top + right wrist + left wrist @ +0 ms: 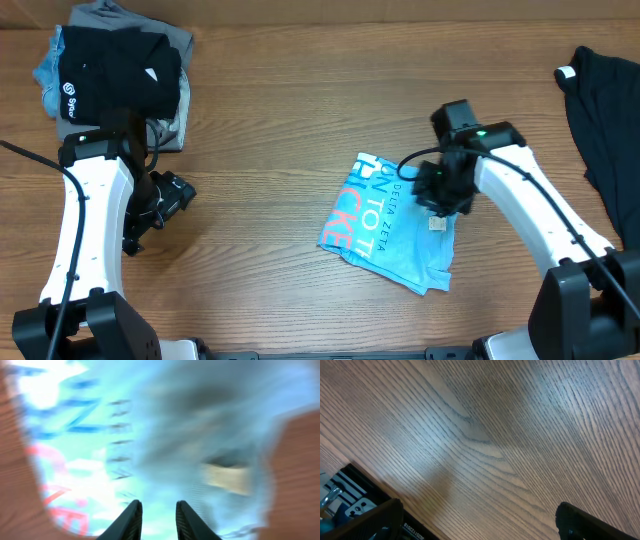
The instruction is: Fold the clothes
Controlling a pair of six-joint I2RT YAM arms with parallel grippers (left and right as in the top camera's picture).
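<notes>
The light blue T-shirt (380, 228) lies folded into a small rectangle right of the table's centre, its coral-red and white lettering facing up. My right gripper (437, 195) hovers over its upper right corner, by a small tag. In the blurred right wrist view, the fingers (157, 510) stand a little apart with nothing between them, above the blue cloth (150, 430). My left gripper (160, 210) is wide open and empty over bare wood at the left (480, 515). A black garment (605, 110) with a white tag (567, 73) lies at the right edge.
A stack of folded clothes (115, 75), black on top with grey and blue beneath, sits in the back left corner next to my left arm. The wooden table (290, 110) runs between the stack and the T-shirt.
</notes>
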